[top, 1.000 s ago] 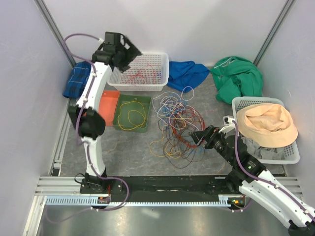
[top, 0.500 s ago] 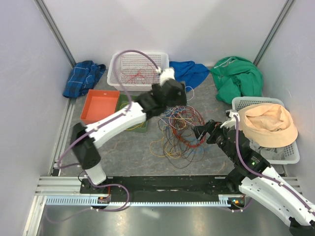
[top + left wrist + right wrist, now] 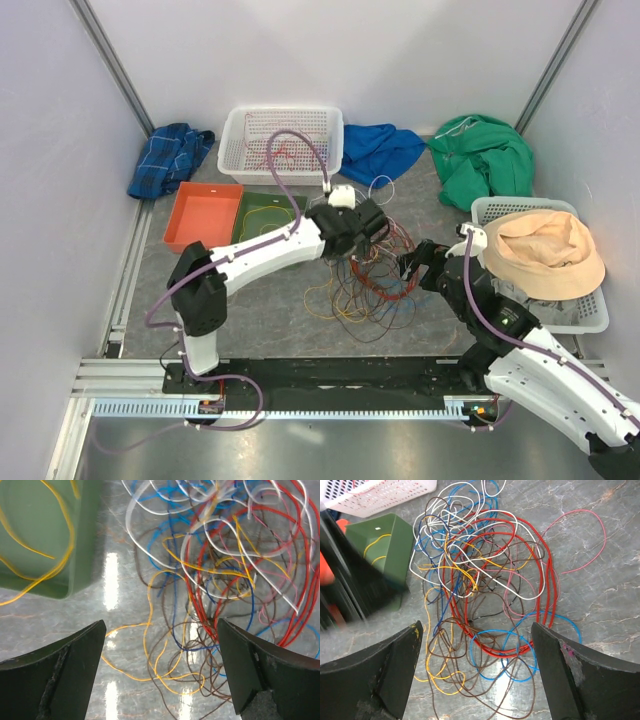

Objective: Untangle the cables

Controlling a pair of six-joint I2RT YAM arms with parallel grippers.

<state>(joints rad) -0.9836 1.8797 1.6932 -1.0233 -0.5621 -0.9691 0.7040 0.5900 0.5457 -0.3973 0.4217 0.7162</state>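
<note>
I see my left arm (image 3: 258,250) and right arm (image 3: 540,365) mounted on the black base plate (image 3: 330,372): white shells, black joints, a thin purple hose (image 3: 290,133) along each. Right gripper (image 3: 475,627) fingers (image 3: 570,672) are matte black wedges, possibly paint-flecked.

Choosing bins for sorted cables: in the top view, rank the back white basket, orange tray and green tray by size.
1. White basket
2. Orange tray and green tray: alike, green partly behind the left arm

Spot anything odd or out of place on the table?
Just the cables: a knotted multicolour heap mid-table, with one pink wire looping out past the heap's edge. Nothing looks spilled or damaged.
</note>
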